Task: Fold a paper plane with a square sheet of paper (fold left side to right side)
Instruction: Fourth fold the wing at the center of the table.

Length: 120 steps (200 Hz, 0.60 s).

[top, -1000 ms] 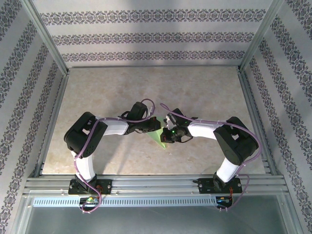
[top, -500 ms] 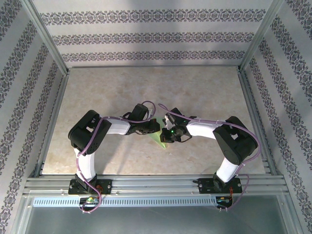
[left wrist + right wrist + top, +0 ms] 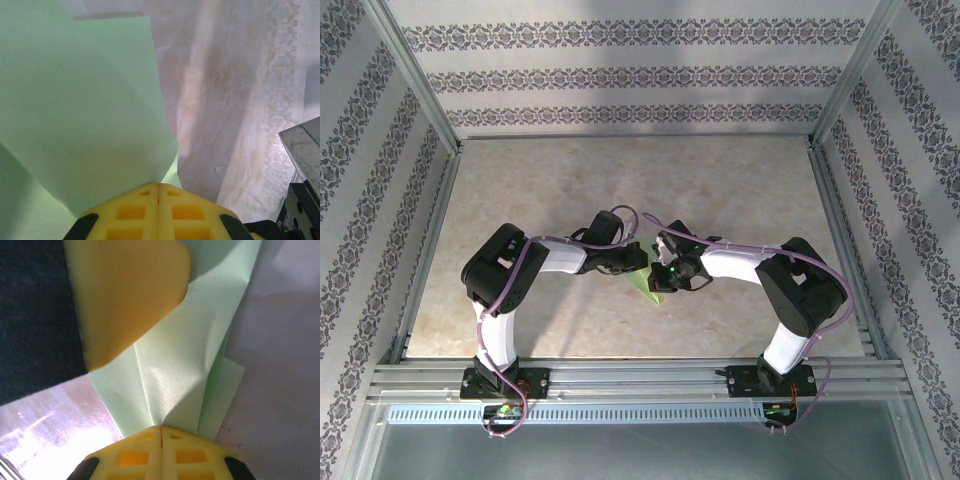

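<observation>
Meeting over a thin pale green folded sheet of paper [image 3: 75,110] on the marbled counter [image 3: 720,190], left end effector [image 3: 158,186] and right end effector [image 3: 161,429] each have fingers together, the sheet pinched between their tips.

Beige marbled tabletop [image 3: 720,180], floral-striped wall panels [image 3: 620,75] around it, aluminium frame rail [image 3: 640,375] along near edge

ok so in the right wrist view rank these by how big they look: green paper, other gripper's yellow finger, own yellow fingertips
1. green paper
2. left gripper's yellow finger, not far behind; it may just be nearer the camera
3. right gripper's fingertips, cut off by the bottom edge
</observation>
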Each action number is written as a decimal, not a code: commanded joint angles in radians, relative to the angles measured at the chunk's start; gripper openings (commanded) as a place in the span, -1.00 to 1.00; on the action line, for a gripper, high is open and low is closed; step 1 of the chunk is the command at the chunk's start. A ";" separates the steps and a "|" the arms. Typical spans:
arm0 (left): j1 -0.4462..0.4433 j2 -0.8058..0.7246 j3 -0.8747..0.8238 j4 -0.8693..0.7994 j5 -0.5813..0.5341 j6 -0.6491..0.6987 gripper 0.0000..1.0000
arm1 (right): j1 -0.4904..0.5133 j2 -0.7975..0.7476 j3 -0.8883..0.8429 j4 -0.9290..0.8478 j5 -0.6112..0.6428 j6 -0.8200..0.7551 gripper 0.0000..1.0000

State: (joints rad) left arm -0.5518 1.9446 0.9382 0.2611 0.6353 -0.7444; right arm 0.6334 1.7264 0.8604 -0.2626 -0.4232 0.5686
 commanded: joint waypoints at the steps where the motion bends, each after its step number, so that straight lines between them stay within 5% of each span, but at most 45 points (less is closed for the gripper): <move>1: 0.055 0.042 0.021 -0.042 -0.087 0.051 -1.00 | 0.013 0.088 -0.064 -0.175 0.159 -0.022 -1.00; 120: 0.177 0.078 0.110 -0.126 -0.086 0.147 -1.00 | 0.016 0.084 -0.060 -0.187 0.152 -0.024 -1.00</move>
State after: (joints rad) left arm -0.4454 1.9808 1.0138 0.1902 0.6552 -0.6685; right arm 0.6380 1.7287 0.8658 -0.2710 -0.4229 0.5686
